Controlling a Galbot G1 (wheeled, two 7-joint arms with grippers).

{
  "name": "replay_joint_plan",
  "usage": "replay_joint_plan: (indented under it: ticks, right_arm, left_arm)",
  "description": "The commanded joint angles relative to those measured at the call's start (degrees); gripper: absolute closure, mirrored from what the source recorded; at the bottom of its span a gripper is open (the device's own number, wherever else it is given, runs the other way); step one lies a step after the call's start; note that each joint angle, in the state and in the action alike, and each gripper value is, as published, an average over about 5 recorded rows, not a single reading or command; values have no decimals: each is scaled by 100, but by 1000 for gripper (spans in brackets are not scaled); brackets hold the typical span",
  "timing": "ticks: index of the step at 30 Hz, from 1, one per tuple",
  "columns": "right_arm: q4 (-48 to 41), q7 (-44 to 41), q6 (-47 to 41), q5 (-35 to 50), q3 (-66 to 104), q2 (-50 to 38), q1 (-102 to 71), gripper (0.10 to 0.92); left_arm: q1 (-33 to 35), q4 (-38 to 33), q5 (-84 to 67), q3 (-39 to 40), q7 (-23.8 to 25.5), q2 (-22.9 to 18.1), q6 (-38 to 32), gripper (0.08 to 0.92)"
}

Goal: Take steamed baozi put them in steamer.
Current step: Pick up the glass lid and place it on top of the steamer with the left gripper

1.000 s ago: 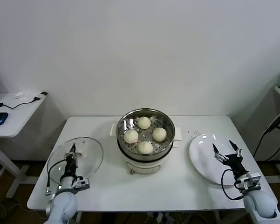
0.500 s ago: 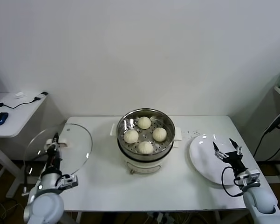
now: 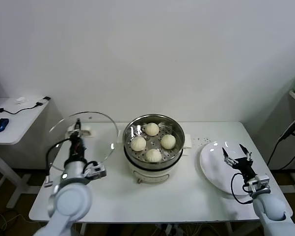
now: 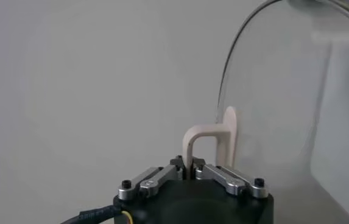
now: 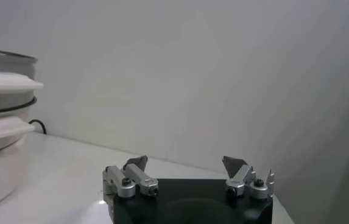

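The steamer, a shiny steel pot on a cream-white base, stands mid-table with four cream-white baozi on its perforated tray. My left gripper is shut on the cream handle of the round glass lid and holds the lid tilted in the air just left of the steamer. My right gripper is open and empty over the white plate at the right. In the right wrist view the steamer's side shows large at the left edge.
A side desk with a blue mouse and cables stands to the left of the table. A wall is behind. A cable hangs at the far right.
My left arm has lifted the glass lid off the table's left front, swung it out left, then brought it up and right toward the steamer. The right gripper has barely shifted.
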Motion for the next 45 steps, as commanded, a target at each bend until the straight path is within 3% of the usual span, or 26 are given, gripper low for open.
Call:
replay_joint_plan:
  ticks: [1, 10, 18, 32, 45]
  right_arm:
    - [-94, -10, 27, -67, 86, 32, 29, 203]
    - [-97, -43, 77, -97, 287, 40, -90, 203]
    - [-55, -49, 90, -107, 366, 27, -149, 203]
    - [-104, -101, 137, -182, 438, 84, -179, 203]
    - [-122, -107, 144, -268, 437, 181, -157, 203]
  left_arm:
    - [-1769, 603, 1100, 1975, 990, -1132, 594, 852]
    - [-1892, 1641, 1255, 2463, 536, -2111, 594, 852]
    - [-1836, 2308, 1281, 2558, 129, -2626, 594, 852]
    - [-1896, 2974, 1211, 2290, -105, -2949, 594, 852]
    - [-1847, 3158, 1116, 2201, -149, -2805, 594, 852]
